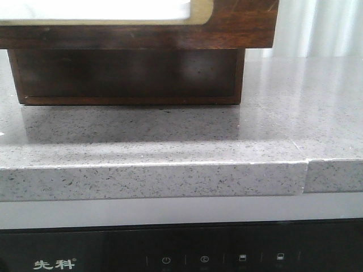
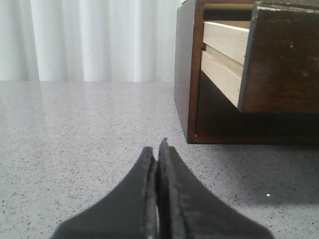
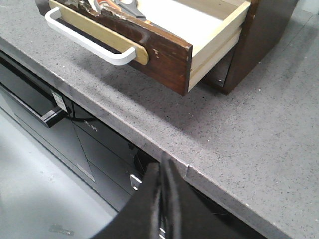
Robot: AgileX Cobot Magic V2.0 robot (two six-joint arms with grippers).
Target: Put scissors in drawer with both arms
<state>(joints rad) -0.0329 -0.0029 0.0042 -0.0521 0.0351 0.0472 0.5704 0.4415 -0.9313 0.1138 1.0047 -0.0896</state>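
Note:
The drawer (image 3: 149, 45) stands pulled out of its dark wooden cabinet (image 3: 259, 40); its front bears a cream panel and a white handle (image 3: 84, 42). The scissors (image 3: 124, 7), grey with orange inside the loops, lie inside the drawer near its front. The front view shows the drawer front (image 1: 227, 28) close up, above the cabinet's base (image 1: 130, 76). The left wrist view shows the open drawer's side (image 2: 224, 50). My left gripper (image 2: 157, 149) is shut and empty, low over the counter beside the cabinet. My right gripper (image 3: 163, 164) is shut and empty, over the counter's front edge.
The grey speckled counter (image 1: 170, 141) has a seam at the front right (image 1: 306, 170). A black appliance with a control panel (image 1: 204, 258) sits below the counter. White curtains (image 2: 89, 40) hang behind.

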